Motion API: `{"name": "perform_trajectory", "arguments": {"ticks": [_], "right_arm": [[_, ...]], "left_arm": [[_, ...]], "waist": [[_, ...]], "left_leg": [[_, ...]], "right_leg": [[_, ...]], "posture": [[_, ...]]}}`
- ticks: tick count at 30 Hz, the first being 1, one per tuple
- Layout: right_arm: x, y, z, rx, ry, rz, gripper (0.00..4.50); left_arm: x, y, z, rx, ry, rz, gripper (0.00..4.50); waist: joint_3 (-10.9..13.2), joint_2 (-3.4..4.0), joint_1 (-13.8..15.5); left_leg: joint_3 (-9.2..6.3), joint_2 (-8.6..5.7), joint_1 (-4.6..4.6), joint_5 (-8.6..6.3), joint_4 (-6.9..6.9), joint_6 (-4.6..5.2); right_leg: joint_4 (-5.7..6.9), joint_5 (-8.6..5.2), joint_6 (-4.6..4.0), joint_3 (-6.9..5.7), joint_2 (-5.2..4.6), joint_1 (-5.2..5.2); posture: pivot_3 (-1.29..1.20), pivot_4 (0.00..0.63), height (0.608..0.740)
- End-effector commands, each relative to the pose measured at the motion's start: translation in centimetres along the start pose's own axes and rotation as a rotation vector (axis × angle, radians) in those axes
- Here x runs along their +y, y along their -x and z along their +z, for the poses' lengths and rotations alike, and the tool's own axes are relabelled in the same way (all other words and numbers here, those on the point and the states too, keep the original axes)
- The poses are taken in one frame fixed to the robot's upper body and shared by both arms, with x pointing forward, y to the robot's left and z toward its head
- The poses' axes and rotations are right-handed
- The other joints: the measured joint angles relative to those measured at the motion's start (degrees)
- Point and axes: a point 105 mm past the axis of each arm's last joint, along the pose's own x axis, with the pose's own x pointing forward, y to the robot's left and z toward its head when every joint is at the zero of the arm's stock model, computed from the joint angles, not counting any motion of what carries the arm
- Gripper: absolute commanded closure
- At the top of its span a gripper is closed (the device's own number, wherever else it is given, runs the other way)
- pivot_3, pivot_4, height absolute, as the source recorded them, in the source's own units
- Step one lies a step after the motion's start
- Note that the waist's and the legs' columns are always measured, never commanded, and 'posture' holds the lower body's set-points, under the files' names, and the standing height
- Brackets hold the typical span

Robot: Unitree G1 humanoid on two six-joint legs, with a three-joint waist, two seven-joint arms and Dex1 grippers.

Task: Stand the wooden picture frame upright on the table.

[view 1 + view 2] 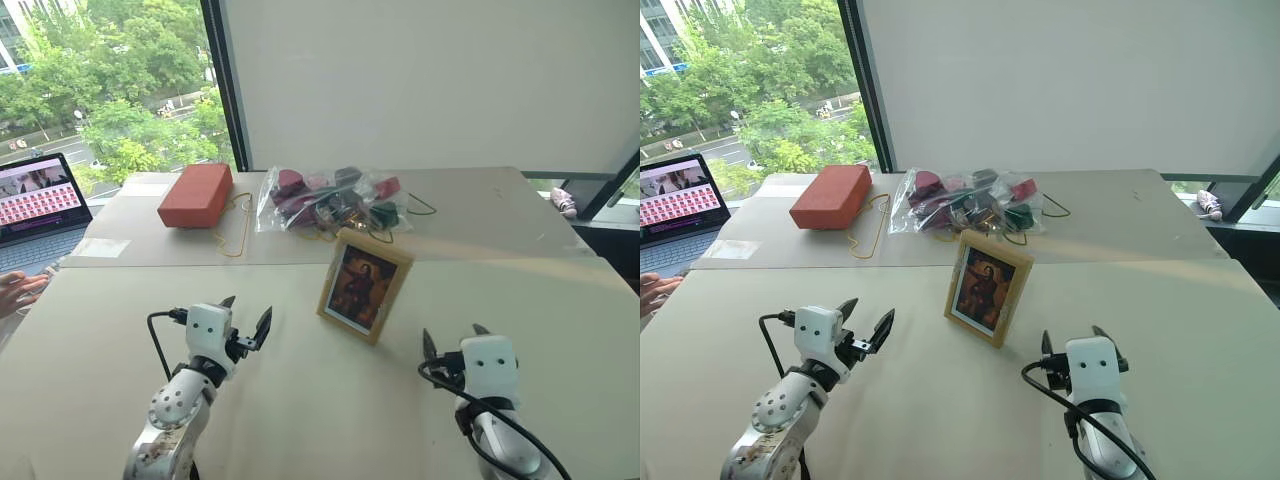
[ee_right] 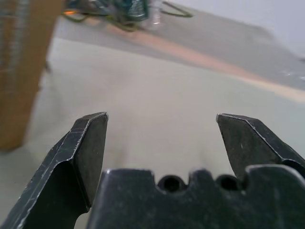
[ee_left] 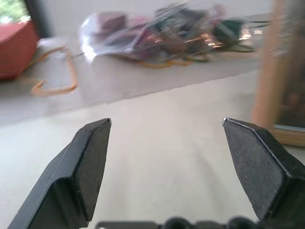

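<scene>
The wooden picture frame stands upright on the pale table, its dark reddish portrait facing me, about midway between my two arms. My left gripper is open and empty, low over the table to the frame's left. My right gripper is open and empty too, to the frame's right and nearer me. Neither touches the frame. In the left wrist view the frame's light-wood edge shows beyond one finger; in the right wrist view the frame's side stands beside the other gripper.
A reddish-brown block with a yellow cord lies at the back left. A clear bag of dark and red items sits behind the frame. A laptop and a person's hand are at the left edge.
</scene>
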Motion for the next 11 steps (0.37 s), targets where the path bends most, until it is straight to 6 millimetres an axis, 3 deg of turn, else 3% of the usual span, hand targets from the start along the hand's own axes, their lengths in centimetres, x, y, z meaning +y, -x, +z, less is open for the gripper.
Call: {"name": "perform_trajectory", "arguments": {"ticks": [1,11], "right_arm": [[-0.47,-0.11,0.12,-0.017,0.068,-0.061,0.27],[0.19,-0.48,-0.51,0.000,0.067,-0.050,0.27]], "left_arm": [[2.31,0.32,-0.41,0.027,0.009,0.156,0.49],[2.50,0.62,-1.33,0.048,0.001,0.147,0.49]], "waist": [[0.00,0.00,-0.13],[0.00,0.01,-0.06]], "left_leg": [[0.00,0.00,0.00,0.00,-0.01,0.00],[0.02,0.00,0.00,0.00,-0.03,0.00]], "right_leg": [[0.00,-0.01,-0.01,0.00,0.00,-0.01],[-0.03,-0.02,-0.03,0.01,0.00,0.01]], "posture": [[0.00,0.150,0.740],[0.00,0.150,0.740]]}}
